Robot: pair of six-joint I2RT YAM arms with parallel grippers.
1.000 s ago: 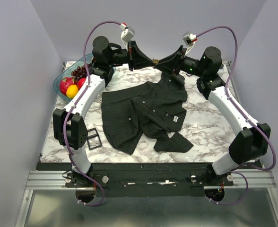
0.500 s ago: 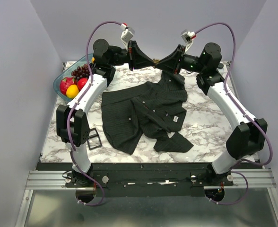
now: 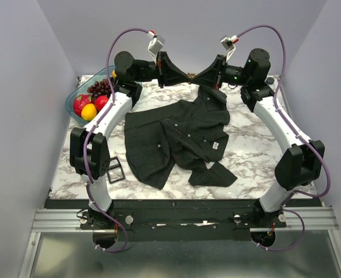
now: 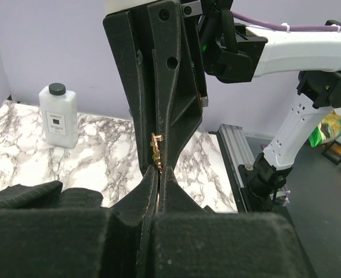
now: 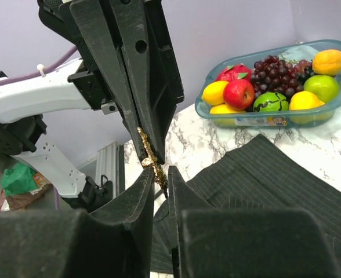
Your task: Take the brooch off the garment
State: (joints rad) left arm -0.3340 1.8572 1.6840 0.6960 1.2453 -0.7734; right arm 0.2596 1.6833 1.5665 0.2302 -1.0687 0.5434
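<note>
I hold the brooch (image 4: pixel 156 152) pinched between the left hand (image 4: pixel 159 171) and right hand (image 5: pixel 160 172), at 12 o'clock above the table (image 3: pixel 257 156). It looks free of the garment (image 3: pixel 176 136). Remaining: set it down.

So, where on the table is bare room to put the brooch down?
Bare table lies between the garment and the right arm, and near the buckle frame. The far middle is crowded: the left pincer and right pincer meet there.
</note>
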